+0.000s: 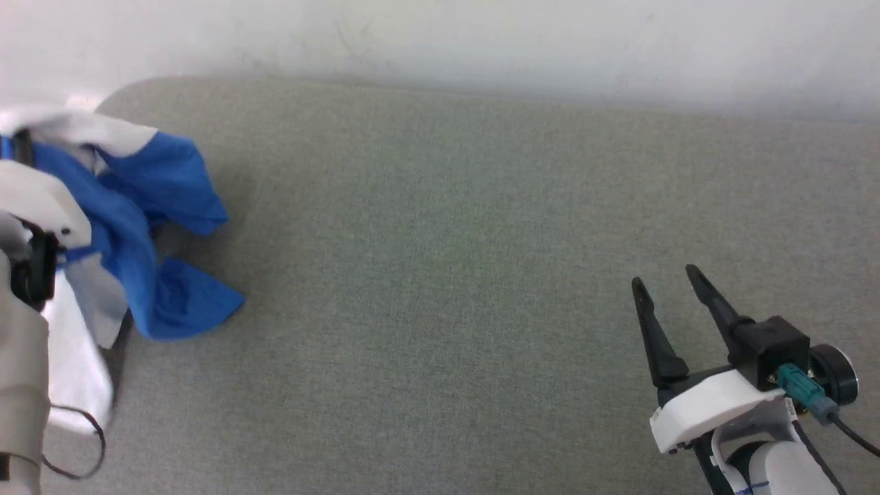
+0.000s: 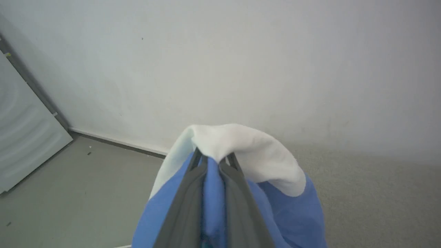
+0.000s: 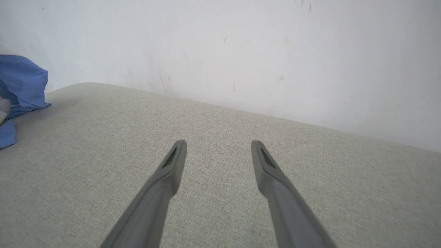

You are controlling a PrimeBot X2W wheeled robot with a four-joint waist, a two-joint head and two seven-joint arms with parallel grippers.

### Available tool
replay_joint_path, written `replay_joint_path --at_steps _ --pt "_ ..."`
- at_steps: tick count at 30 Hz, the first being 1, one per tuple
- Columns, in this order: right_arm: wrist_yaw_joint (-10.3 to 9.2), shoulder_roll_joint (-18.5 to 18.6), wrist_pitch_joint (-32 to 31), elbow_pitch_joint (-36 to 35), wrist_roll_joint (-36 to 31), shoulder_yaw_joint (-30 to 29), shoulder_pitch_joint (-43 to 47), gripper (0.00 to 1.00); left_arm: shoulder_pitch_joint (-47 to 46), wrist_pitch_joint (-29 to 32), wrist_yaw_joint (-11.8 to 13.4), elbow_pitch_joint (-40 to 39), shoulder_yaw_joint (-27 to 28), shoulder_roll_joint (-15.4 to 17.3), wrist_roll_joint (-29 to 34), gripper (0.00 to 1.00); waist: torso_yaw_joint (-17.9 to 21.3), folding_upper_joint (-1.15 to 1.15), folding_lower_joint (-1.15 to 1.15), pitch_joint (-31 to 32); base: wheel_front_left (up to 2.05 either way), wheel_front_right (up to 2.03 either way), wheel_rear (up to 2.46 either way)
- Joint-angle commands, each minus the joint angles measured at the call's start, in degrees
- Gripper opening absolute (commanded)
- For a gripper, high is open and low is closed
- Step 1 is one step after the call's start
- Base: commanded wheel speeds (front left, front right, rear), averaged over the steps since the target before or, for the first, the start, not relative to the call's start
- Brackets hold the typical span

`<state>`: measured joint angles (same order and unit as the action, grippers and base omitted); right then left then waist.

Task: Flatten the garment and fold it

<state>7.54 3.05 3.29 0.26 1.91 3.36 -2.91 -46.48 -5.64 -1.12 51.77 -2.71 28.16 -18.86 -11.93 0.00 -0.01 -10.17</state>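
The garment [image 1: 148,234], white with bright blue sleeves, hangs bunched at the far left of the grey table, its blue folds trailing onto the cloth surface. In the left wrist view my left gripper [image 2: 215,159] is shut on the garment [image 2: 255,158], a blue fold pinched between the two fingers and white cloth draped over their tips. In the head view the pale left forearm [image 1: 27,275] covers part of the garment. My right gripper [image 1: 663,278] stands open low at the right, above bare table, with nothing between its fingers [image 3: 172,162]. A blue corner of the garment [image 3: 20,82] shows far left there.
The grey fabric-covered table [image 1: 481,275] runs up to a white wall [image 1: 481,41] at the back, its far left corner rounded. Beyond that corner lie a grey floor [image 2: 86,186] and a pale panel [image 2: 24,137]. A thin cable [image 1: 82,447] loops below the left forearm.
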Motion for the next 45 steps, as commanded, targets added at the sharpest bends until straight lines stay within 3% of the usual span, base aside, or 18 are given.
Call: replay_joint_path --at_steps 1,5,11,20,25,30,36,37,39,40,45 --pt "-0.05 -0.1 0.4 0.0 0.7 0.0 0.9 1.0 -1.7 -3.4 0.8 -1.7 -0.5 0.4 1.2 0.0 1.7 0.0 0.01 3.4 0.0 0.0 0.0" --pt "-0.05 -0.2 0.6 -0.4 1.7 -0.4 2.2 1.0 -2.6 -7.8 1.0 -6.0 -0.8 0.2 2.0 0.0 4.3 0.0 0.01 5.2 0.0 0.0 0.0" --pt "-0.05 -0.2 0.2 -1.3 2.0 -0.9 4.3 1.0 -1.2 -9.2 1.6 -14.6 -1.9 -2.4 3.0 0.0 8.1 0.0 0.01 7.1 0.0 0.0 0.0" --pt "-0.05 -0.2 -0.5 -2.8 2.9 -2.6 6.9 1.0 4.9 -8.7 0.7 -29.5 -7.9 -11.5 2.8 0.0 15.0 0.0 0.01 8.0 0.0 0.0 0.0" --pt "-0.05 -0.2 -0.4 -2.8 3.9 -3.6 8.5 1.0 12.9 -8.6 1.5 -36.3 -11.8 -17.8 1.3 0.0 17.6 0.0 0.01 8.5 0.0 0.0 0.0" --pt "-0.05 -0.2 -0.3 -3.1 4.4 -4.0 9.7 1.0 26.9 -7.7 4.3 -42.7 -14.3 -21.8 -1.2 0.0 19.1 0.0 0.01 8.6 0.0 0.0 0.0" --pt "-0.05 -0.2 -0.1 -3.2 4.6 -3.4 9.5 1.0 43.4 -7.0 10.2 -39.9 -14.0 -21.6 -1.5 0.0 19.3 0.0 0.01 8.0 0.0 0.0 0.0" --pt "-0.05 -0.2 -0.1 -3.2 4.4 -3.3 9.5 1.0 45.2 -7.3 11.1 -39.2 -13.7 -21.7 -1.6 0.05 19.0 0.0 0.01 8.0 0.0 0.0 0.0" --pt "-0.05 -0.2 -0.1 -3.4 4.3 -3.3 9.5 1.0 47.7 -7.5 11.4 -37.5 -13.9 -22.0 -2.1 0.47 18.3 0.0 0.01 7.9 0.0 0.0 0.0" --pt "-0.05 -0.2 -0.2 -3.5 4.3 -3.2 9.5 1.0 48.2 -7.6 11.1 -36.9 -14.3 -22.1 -2.1 1.0 18.0 0.0 0.01 7.9 0.0 0.0 0.0" --pt "-0.05 -0.2 -0.5 -3.9 3.9 -2.8 9.3 1.0 47.4 -8.9 8.7 -38.9 -15.2 -21.9 -1.3 1.0 16.8 0.0 0.01 7.9 0.0 0.0 0.0"
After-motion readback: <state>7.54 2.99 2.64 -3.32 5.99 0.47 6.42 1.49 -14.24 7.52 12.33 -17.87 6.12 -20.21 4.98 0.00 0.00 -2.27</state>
